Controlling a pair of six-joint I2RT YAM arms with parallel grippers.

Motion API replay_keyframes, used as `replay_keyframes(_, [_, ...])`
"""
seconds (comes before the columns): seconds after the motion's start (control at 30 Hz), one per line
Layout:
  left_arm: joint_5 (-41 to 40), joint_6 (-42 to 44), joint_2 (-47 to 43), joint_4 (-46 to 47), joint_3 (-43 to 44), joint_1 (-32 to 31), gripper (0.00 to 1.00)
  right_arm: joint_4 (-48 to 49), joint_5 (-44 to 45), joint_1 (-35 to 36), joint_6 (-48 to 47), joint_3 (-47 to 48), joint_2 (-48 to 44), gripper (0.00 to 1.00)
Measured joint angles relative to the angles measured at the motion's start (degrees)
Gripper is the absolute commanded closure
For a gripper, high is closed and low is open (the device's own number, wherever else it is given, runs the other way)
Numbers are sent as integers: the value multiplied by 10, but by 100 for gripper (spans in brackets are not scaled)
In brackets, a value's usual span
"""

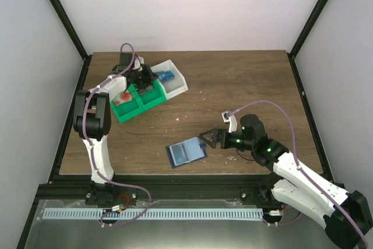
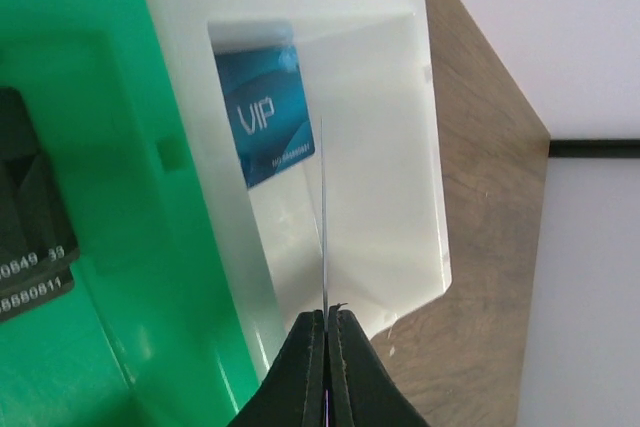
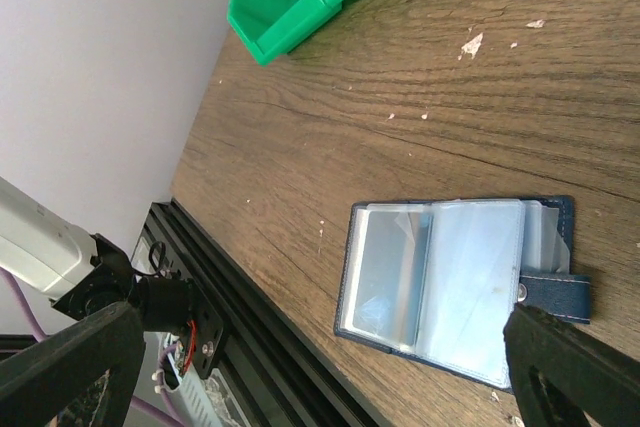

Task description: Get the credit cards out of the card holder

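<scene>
Left wrist view: left pincer (image 2: 328, 342) clenched on a thin card (image 2: 323, 207) seen edge-on, poised over the white tray (image 2: 400, 97) that holds a blue VIP card (image 2: 268, 112), likely to drop it alongside. Centre: card holder (image 1: 186, 153) spread flat on the tabletop (image 1: 245, 86); right pincer (image 1: 210, 139) released just beside its tab (image 3: 555, 292), probably ready to steady it

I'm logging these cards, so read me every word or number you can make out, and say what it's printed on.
"VIP": on the blue card in the white tray; the small line under it is too blurred.
"0649 39" and "880811", roughly: partial numbers on the black cards in the green tray, cut off by the frame.
The edge-on card in the left gripper: no face shows.
The card holder: no text.
</scene>
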Motion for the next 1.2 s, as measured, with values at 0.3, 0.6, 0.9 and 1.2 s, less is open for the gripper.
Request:
replay_keyframes(0.3, [-22,-21,15,-4,31,0,99,0,4,0,0,0,-3,0])
replay_keyframes(0.6, [-30,-38,42,-9,56,0,99,0,4,0,1,0,1,0])
replay_keyframes(0.9, [-32,-40,51,-7,60,0,96,0,7,0,3,0,1,0])
replay_keyframes(1.2, [-39,-42,65,-9,79,0,96,-1,8,0,5,0,0,0])
